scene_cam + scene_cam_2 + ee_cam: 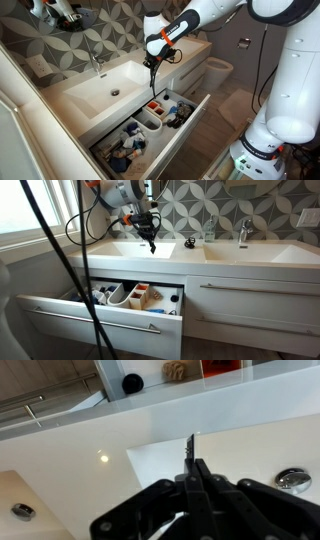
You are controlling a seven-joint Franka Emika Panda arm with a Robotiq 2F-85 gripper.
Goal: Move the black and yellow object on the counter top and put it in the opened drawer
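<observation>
Hanging from my pincer (153, 58) is the black and yellow object (152, 72), lifted clear of the counter (190, 52). The fingers are pressed together on the object's upper end. A short, stiff black strip sticks out below them, and I cannot clearly make out its yellow part.

In both exterior views my arm reaches in from the side, with the pincer (148, 230) pointing down above the white glossy counter (230, 253). The object (151, 243) hangs in the air above the top, near the rectangular basin (100, 88) and touching nothing below it. A chrome tap (95, 60) stands at the back of the basin.

Below the counter's front edge, the opened drawer (185, 135) is pulled well out. It is wide and shallow with a flat white front (100, 320). Inside are white rounded divider bins (150, 120) that hold small dark and coloured items too small to name.

In an exterior view a small dark thing (189, 243) sits on the counter between the basins, apart from my pincer.

In the wrist view my dark fingers (205, 485) meet on a thin black strip of the object (190, 452). White basin surface lies behind it, and a round metal drain (293, 479) shows to one side.
</observation>
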